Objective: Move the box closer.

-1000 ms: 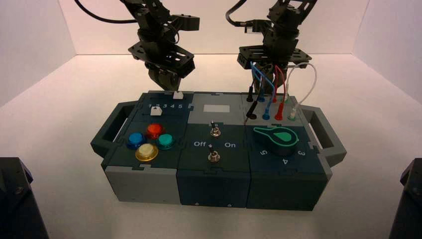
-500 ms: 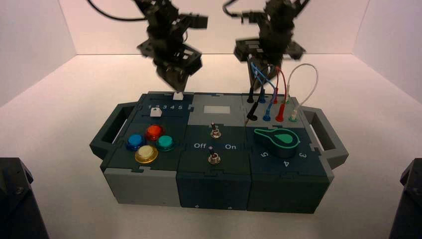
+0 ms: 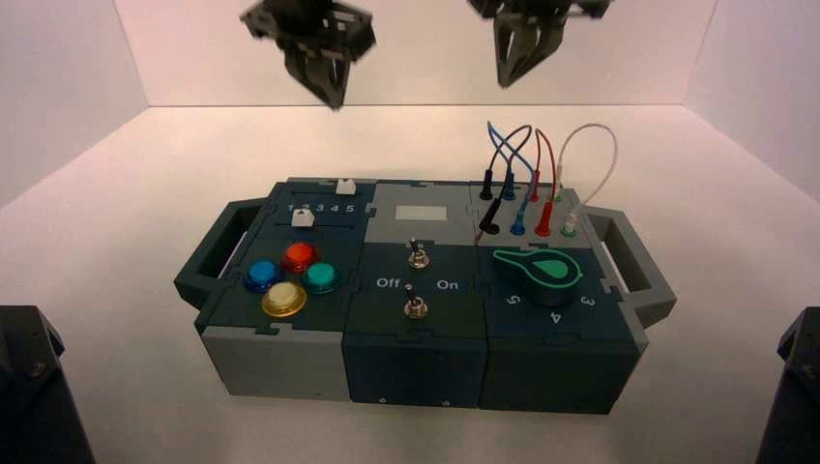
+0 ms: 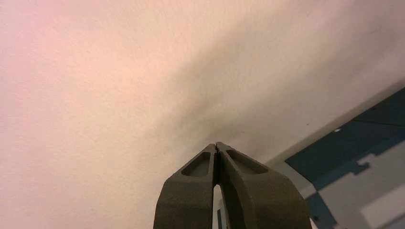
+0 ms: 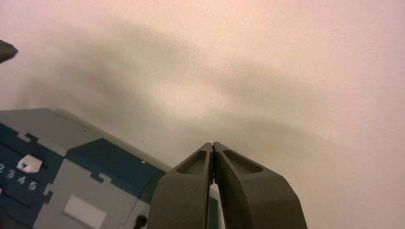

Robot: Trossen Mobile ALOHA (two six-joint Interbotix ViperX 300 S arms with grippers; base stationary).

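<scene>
The box (image 3: 416, 362) stands in the middle of the white table, a dark teal, navy and grey panel box with a handle on each side (image 3: 205, 256), coloured round buttons, two toggle switches, a green dial and plugged wires. My left gripper (image 3: 333, 100) hangs low over the table behind the box's back left, shut and empty. My right gripper (image 3: 508, 79) hangs low over the table behind the back right, shut and empty. In the left wrist view the gripper (image 4: 217, 144) has its tips together over the table beside the box's back edge (image 4: 353, 143). The right wrist view shows the same of the right gripper (image 5: 212, 144).
White walls close the table at the back and both sides. Looping wires (image 3: 541, 155) stand up from the box's back right. Dark arm bases sit at the front left corner (image 3: 34, 387) and front right corner (image 3: 793, 387).
Both grippers have risen from just behind the box's back edge. The box has moved very slightly to the front.
</scene>
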